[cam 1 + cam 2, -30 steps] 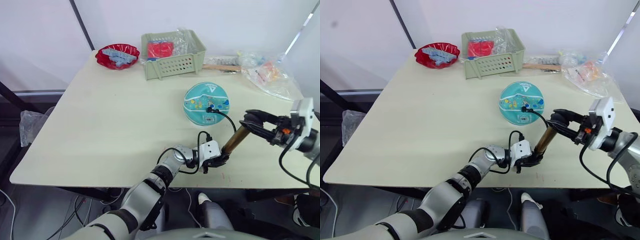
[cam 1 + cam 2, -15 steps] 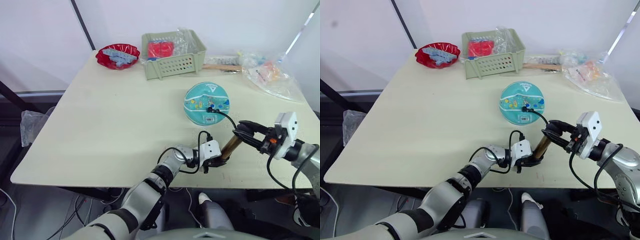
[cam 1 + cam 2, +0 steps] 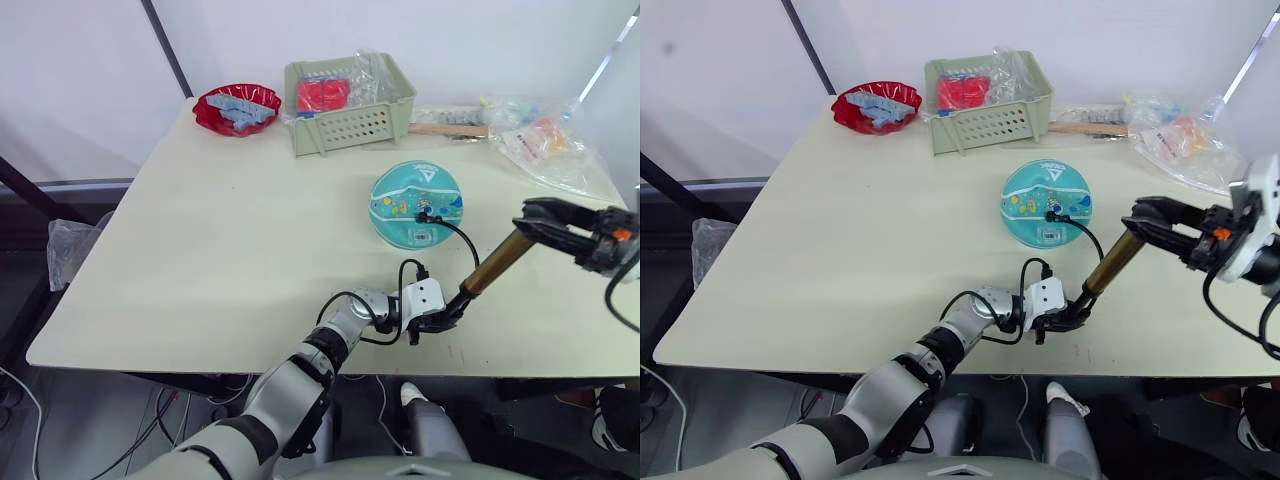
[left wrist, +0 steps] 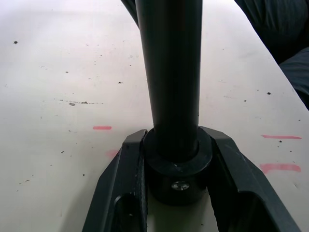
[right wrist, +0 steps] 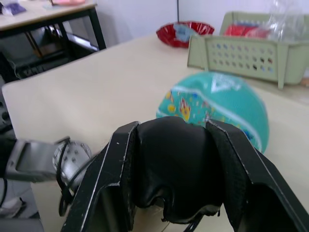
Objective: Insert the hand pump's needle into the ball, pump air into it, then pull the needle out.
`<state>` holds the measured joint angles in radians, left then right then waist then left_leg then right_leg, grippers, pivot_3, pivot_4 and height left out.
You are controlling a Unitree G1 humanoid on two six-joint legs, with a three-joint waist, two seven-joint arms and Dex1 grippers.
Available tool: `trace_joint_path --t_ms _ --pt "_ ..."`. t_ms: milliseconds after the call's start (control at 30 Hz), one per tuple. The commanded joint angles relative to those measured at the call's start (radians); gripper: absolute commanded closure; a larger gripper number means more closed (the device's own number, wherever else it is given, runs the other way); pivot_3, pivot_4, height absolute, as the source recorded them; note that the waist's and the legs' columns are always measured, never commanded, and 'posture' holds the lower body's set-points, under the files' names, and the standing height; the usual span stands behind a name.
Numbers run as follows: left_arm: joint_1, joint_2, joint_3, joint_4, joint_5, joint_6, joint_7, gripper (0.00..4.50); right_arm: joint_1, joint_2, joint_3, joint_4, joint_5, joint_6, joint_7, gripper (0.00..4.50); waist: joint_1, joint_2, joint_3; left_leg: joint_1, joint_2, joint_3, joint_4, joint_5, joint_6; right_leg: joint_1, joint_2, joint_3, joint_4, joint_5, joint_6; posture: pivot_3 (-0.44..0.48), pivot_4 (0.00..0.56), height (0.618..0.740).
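My left claw [image 3: 440,322] clamps the hand pump [image 3: 493,268] at its base cap on the surface [image 3: 220,240]; my right claw [image 3: 548,218] grips the T-handle. The ball [image 3: 415,205] sits just beyond, hose [image 3: 462,236] plugged in. The barrel looks rigid and slick, so I judge the ends safest.

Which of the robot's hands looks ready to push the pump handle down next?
The right hand, I'd judge. It grips the T-handle at the raised end of the hand pump, whose hose already reaches the ball. The left hand is clamped on the pump's base, steadying it on the table.
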<state>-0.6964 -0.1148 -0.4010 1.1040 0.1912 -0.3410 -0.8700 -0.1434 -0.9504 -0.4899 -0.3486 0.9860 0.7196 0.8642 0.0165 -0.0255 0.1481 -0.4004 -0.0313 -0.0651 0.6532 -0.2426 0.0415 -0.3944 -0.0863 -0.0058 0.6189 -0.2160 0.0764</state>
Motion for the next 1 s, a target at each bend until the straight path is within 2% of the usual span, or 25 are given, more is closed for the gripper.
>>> trace_joint_path --t_ms 33,200,400,533,800,1000 --pt "0.058 0.053 -0.037 0.097 0.067 0.063 0.006 3.31 -0.077 -0.057 -0.135 0.000 0.074 0.020 -0.013 2.82 0.000 0.000 0.000 0.000 0.000 0.000 0.000 0.000 0.000 0.000 0.000 0.000 0.000 0.000 0.000 0.000 0.150 0.737" --pt "0.057 0.054 -0.039 0.099 0.071 0.062 0.006 3.31 -0.127 -0.107 -0.154 0.031 0.090 0.059 -0.006 2.82 0.000 0.001 0.002 0.000 0.000 0.000 0.000 0.000 0.000 0.000 0.000 0.000 0.000 0.000 0.000 0.000 0.150 0.737" --pt "0.056 0.055 -0.038 0.100 0.070 0.063 0.006 3.31 -0.110 -0.087 -0.111 0.026 0.064 0.057 -0.009 2.82 0.000 0.001 0.002 0.000 0.000 0.001 0.000 0.000 0.000 0.000 -0.001 0.000 0.000 0.000 0.000 0.000 0.150 0.737" --pt "0.056 0.054 -0.038 0.100 0.069 0.065 0.007 3.31 -0.045 -0.031 -0.023 -0.006 -0.024 0.011 -0.006 2.82 0.000 0.000 0.001 0.000 0.000 0.000 0.000 0.000 0.000 0.000 0.000 0.000 0.000 0.000 0.001 0.000 0.150 0.737" --pt "0.058 0.053 -0.037 0.097 0.069 0.067 0.014 3.31 0.091 0.116 0.133 -0.038 -0.210 -0.157 -0.024 2.82 -0.003 -0.010 -0.007 0.003 0.001 0.000 0.000 0.000 0.000 0.001 0.000 0.000 0.000 0.000 0.000 0.000 0.150 0.737" --pt "0.062 0.053 -0.041 0.095 0.073 0.065 0.013 3.31 0.157 0.199 0.230 -0.004 -0.340 -0.268 -0.052 2.82 -0.003 -0.013 -0.011 0.003 0.002 -0.001 0.000 0.000 0.000 0.001 0.000 0.000 0.000 -0.001 -0.002 0.000 0.150 0.737"
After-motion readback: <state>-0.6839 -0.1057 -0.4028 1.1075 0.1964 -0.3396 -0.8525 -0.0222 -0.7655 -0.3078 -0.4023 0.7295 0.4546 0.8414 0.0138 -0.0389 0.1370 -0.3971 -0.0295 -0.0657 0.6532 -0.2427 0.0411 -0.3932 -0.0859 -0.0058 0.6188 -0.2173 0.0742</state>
